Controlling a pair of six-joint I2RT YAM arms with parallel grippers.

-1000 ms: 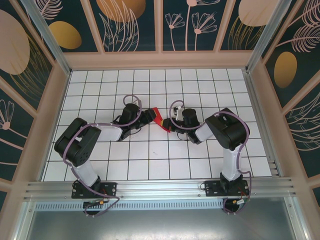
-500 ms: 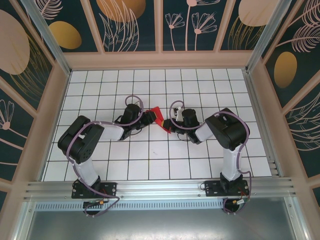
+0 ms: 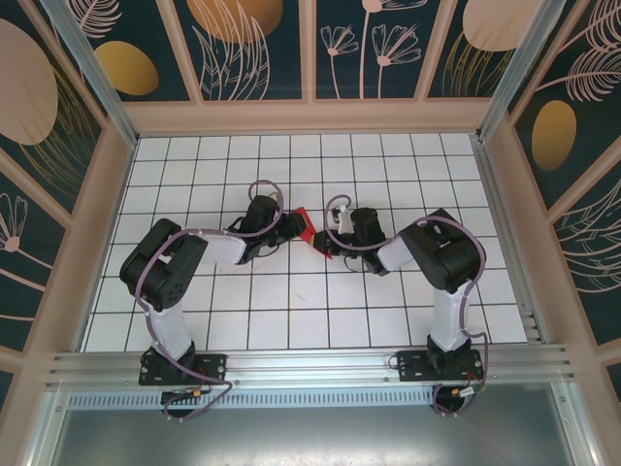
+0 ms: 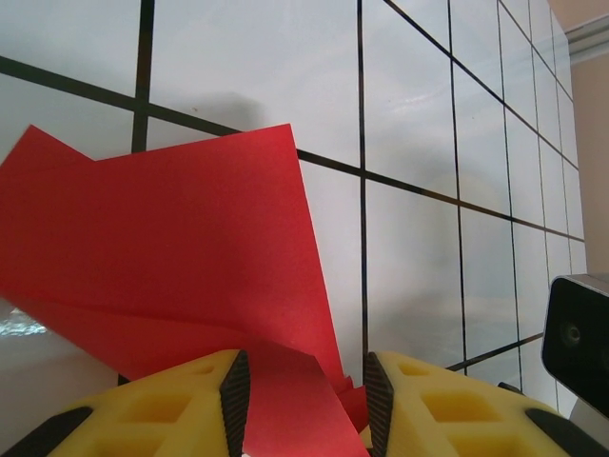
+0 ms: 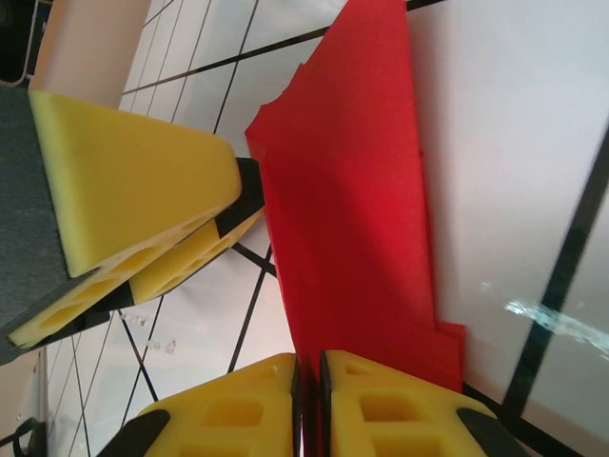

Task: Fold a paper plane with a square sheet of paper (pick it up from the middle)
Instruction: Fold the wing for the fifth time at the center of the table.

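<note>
The square sheet of paper (image 3: 307,226) is bright red and folded into a creased wedge, standing partly off the tiled floor between the two grippers. My right gripper (image 5: 309,376) is slightly open around its lower edge, and the layered paper (image 5: 352,219) rises away from the jaws. My left gripper (image 4: 306,381) is open, with a curled flap of the paper (image 4: 190,248) lying between its spread pads without being pinched. In the top view the left gripper (image 3: 294,229) meets the paper from the left and the right gripper (image 3: 326,243) from the right. The left gripper's yellow fingers (image 5: 133,181) appear beside the paper.
The floor is white tile with black grid lines (image 3: 291,301). Patterned walls (image 3: 310,58) enclose it on three sides, and a metal rail (image 3: 310,364) runs along the near edge by the arm bases. Both arms lie bent low toward the middle.
The left arm has pushed its gripper a little further right onto the paper. The right gripper has barely moved, its jaws still around the paper.
</note>
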